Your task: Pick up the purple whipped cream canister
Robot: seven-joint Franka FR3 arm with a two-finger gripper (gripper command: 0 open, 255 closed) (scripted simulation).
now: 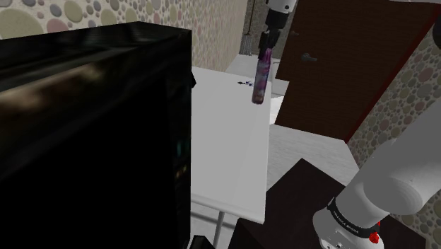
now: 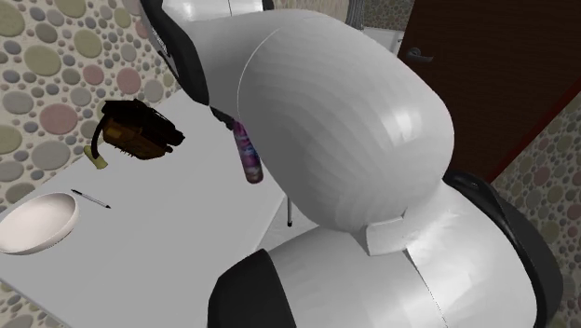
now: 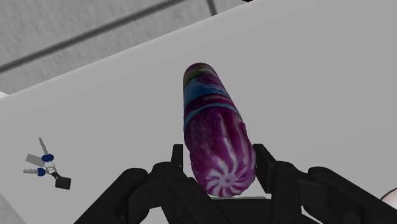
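- Plainly, the fingers [image 3: 266,168] are clamped on the purple canister [image 3: 215,137]: in the wrist view one black finger presses each side of it near the end with the white swirl
- The canister is purple with a blue band round it, and it points away from the hand toward the tabletop [image 1: 226,141]
- In the shoulder view the canister hangs nearly upright, a little tilted, with its top end in the fingers; its lower end looks to be off the white tabletop, near the far end
- A small bunch of keys [image 3: 46,168] with blue caps lies flat on the tabletop, near the canister but apart from it
- In the second exterior view a white bowl [image 2: 37,224] sits on the tabletop toward that view's lower left, with a pen [image 2: 90,198] just beside it
- Farther along, by the spotted wall [image 2: 47,65], lies a dark brown object [image 2: 138,130] with a pale yellow strap; what it is cannot be told
- The white arm [image 2: 344,121] bulks large in the second exterior view's foreground and hides the hand above the canister there
- A large black block [image 1: 85,141] takes up the shoulder view's left and covers that side of the tabletop
- A dark brown door [image 1: 339,64] with a handle stands behind the tabletop at the shoulder view's upper right
- The arm's base sits on the dark stand [image 1: 297,205] at the shoulder view's lower right
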